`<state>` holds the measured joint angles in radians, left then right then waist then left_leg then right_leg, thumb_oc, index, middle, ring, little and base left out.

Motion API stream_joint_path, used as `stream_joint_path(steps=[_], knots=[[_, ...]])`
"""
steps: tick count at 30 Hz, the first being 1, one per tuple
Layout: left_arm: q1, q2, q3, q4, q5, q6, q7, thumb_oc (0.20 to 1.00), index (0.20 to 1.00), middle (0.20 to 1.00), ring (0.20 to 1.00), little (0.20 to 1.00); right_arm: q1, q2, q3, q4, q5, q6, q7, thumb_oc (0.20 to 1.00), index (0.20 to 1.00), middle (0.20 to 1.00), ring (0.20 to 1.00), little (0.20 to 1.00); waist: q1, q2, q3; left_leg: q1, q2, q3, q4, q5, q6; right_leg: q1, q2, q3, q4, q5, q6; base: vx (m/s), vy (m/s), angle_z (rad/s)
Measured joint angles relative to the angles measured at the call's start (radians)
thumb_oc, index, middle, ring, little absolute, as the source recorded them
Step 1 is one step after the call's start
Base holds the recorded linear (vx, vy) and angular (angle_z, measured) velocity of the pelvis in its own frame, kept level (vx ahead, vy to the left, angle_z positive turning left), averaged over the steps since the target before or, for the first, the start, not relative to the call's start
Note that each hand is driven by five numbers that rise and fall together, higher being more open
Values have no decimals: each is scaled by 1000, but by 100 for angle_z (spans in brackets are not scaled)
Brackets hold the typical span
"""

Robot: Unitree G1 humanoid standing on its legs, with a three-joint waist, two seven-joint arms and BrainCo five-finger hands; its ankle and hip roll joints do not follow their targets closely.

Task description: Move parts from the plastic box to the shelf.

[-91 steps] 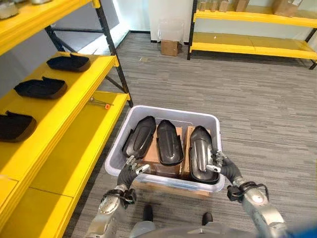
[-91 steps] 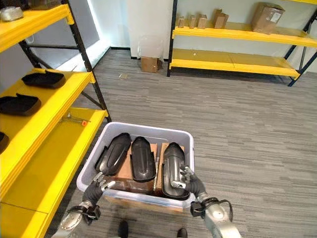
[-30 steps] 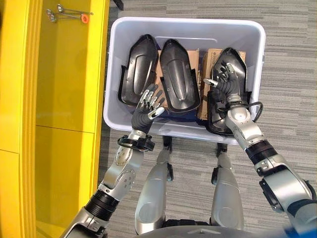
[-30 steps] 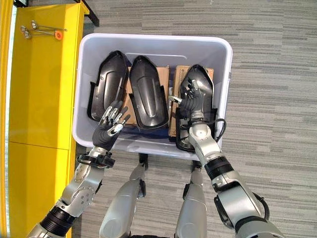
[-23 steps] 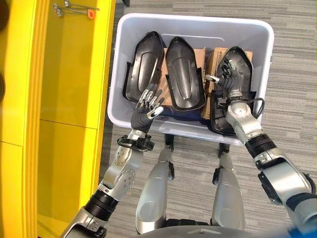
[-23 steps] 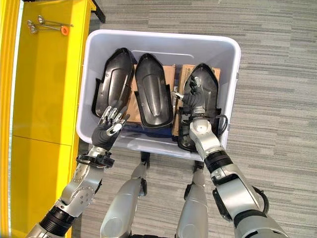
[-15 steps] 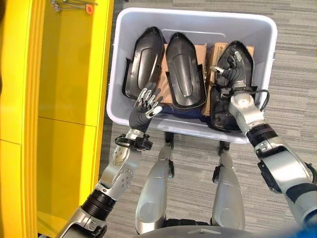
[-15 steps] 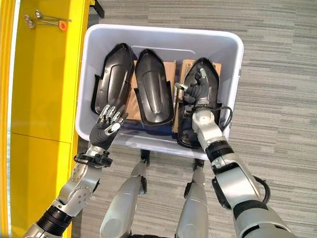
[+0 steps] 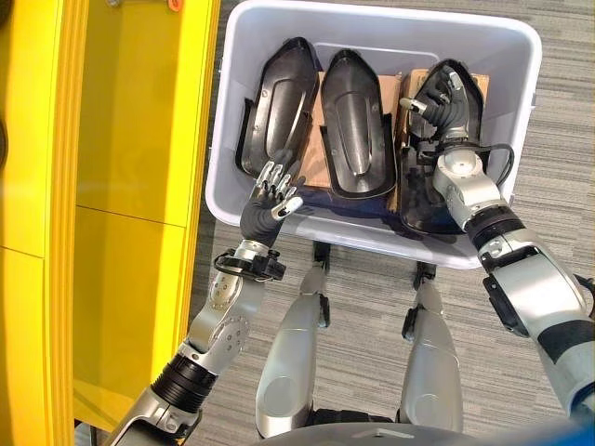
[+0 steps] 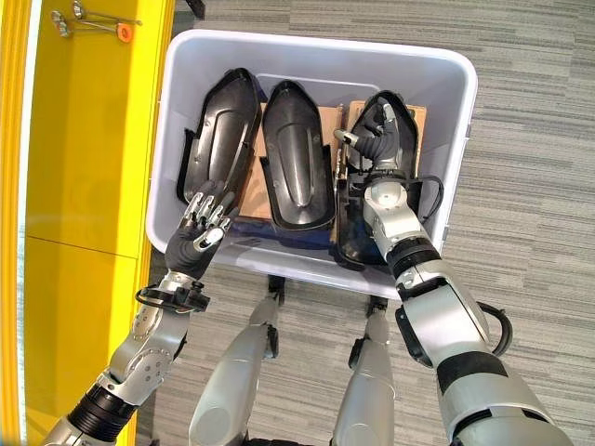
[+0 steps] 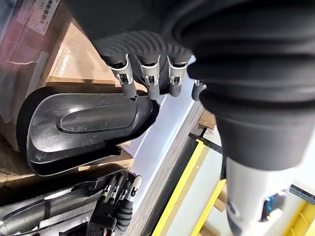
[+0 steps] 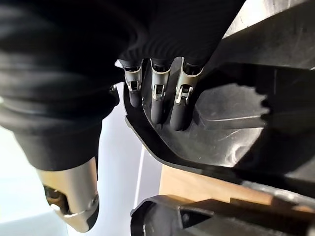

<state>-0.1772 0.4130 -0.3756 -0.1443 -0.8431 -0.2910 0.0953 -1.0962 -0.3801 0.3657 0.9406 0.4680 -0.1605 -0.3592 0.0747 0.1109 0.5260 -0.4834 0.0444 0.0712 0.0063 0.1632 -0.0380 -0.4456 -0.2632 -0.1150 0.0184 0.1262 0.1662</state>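
I am still picking; my right robot hand (image 9: 444, 98) rests on the right black part (image 9: 429, 190); my left robot hand (image 9: 268, 197) is spread; next, lift it to the yellow shelf (image 9: 139, 139).

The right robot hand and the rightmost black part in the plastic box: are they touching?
Touching. In the right wrist view the right robot hand has its fingertips resting on the rightmost black part.
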Motion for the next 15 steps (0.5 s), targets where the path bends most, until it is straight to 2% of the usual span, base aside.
stream_joint_path(steps=[9,15], knots=[[-4,3,-9,0,0,-2,21,1000,1000,1000,1000,1000,-5,54,6,-26,41,-2,3,1000,1000,1000,1000,1000,1,12,0,-9,-7,-8,10,0,0,0,-2,-1,5,0,0,2,6,2],[-5,3,-9,0,-1,-3,23,1000,1000,1000,1000,1000,4,58,40,-150,59,1,1,1000,1000,1000,1000,1000,1,16,1,-11,-7,-9,10,0,0,-6,-3,-2,13,-3,0,0,0,0]])
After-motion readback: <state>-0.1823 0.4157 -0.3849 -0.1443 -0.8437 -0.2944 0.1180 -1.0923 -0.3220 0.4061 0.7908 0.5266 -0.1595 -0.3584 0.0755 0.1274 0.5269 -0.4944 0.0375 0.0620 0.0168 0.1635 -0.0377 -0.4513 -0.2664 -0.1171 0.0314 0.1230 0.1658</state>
